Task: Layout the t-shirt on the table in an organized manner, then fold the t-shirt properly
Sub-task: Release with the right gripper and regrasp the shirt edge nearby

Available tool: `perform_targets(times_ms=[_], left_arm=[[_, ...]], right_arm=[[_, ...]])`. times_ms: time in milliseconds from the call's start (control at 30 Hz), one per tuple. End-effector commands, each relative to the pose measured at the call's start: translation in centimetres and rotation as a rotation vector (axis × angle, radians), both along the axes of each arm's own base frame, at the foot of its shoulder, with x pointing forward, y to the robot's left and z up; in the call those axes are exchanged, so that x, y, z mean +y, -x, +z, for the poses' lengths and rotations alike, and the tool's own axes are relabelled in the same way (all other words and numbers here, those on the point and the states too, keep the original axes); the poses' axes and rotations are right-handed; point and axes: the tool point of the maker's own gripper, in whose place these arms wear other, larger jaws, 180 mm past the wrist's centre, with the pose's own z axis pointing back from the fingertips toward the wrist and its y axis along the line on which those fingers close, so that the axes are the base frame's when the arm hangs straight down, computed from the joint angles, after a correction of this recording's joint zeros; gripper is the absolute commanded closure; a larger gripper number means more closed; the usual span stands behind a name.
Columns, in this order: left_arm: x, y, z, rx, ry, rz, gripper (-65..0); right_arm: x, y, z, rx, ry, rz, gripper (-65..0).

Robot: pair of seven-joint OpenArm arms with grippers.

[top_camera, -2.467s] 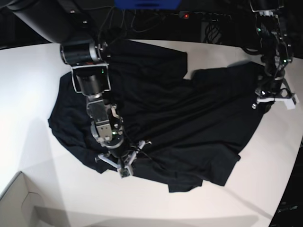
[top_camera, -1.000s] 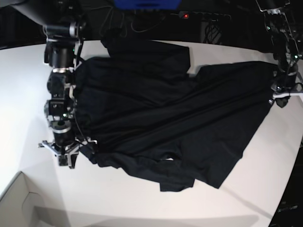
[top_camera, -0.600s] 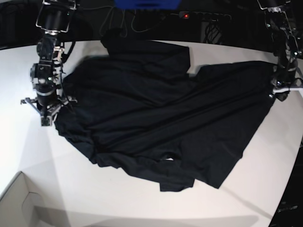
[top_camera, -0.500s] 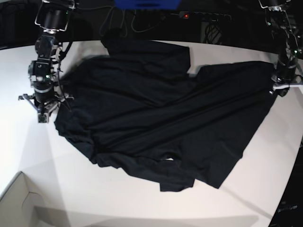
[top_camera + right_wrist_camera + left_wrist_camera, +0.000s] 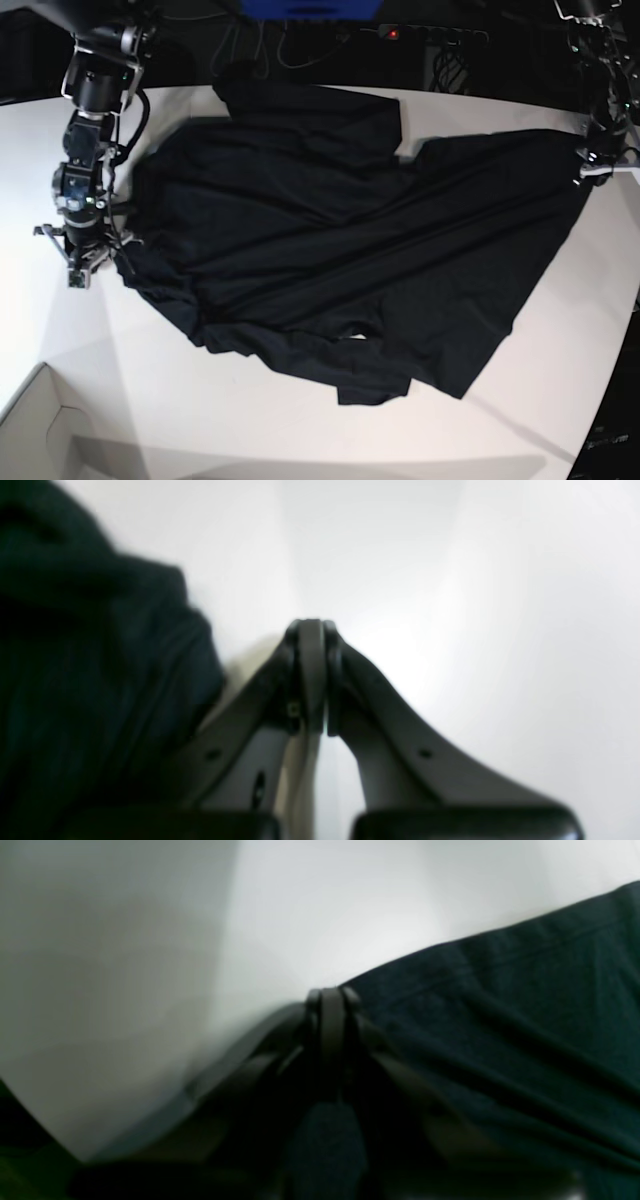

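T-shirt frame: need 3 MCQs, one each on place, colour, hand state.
1. Where does the t-shirt lie?
A. spread on the table
B. inside a box
C. hanging off both arms

2. What colour is the t-shirt?
A. white
B. black
C. red

3. What state is the right hand in?
A. wide open
B. shut on a cup
C. shut, with nothing seen between its fingers

Answers: 1 A, the base view shows it spread on the white top. 2 B, the fabric is plain black in every view. 3 C, the right wrist view shows the fingers pressed together beside the cloth, over bare table.
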Motion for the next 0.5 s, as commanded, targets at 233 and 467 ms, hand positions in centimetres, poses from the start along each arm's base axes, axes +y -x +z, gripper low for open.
perform_targets(times_ms=[233, 467], left_arm=[[1.5, -2.0, 3.4, -0.067, -0.065, -0.019, 0.0], [0.2, -4.5, 7.8, -0.179, -0.113, -0.075, 0.0]], right_arm=[[-0.4, -3.2, -0.6, 0.051, -0.056, -0.011, 0.0], [-0.6, -3.7, 4.4, -0.082, 0.022, 0.002, 0.0]])
